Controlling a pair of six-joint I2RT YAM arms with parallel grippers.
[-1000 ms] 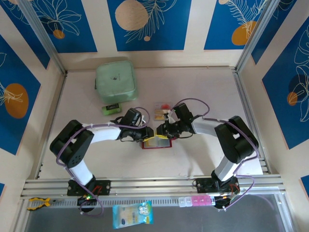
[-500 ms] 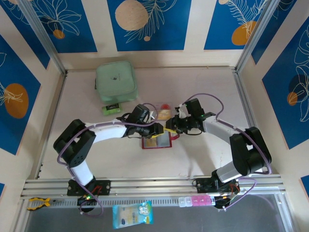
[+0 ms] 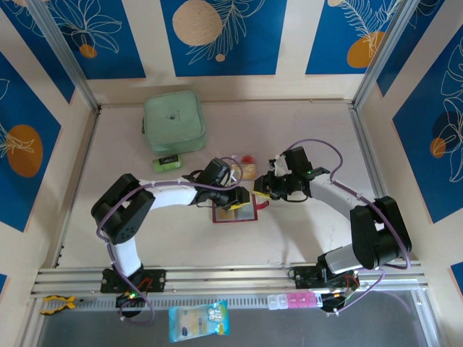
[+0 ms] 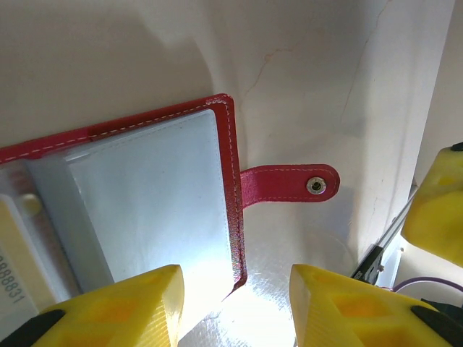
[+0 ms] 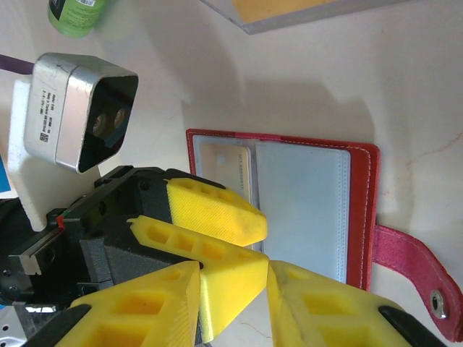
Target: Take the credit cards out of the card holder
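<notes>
Left wrist: left tool [image 4: 235, 289] just spread, pinching nothing; card holder [image 4: 145, 195] lies open beneath its tips, credit card [image 4: 11, 253] still sleeved, so job unfinished; right tool [image 5: 233, 282] part-spread, empty.

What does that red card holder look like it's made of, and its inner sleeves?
Card holder: looks like matte red leather or faux leather, with pale stitching along the edge; shiny metal snap on its tab. Sleeves: clear glossy plastic, showing glare.

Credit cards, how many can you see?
1. A tan-gold card sits in its sleeve. Others may be hidden.
</notes>
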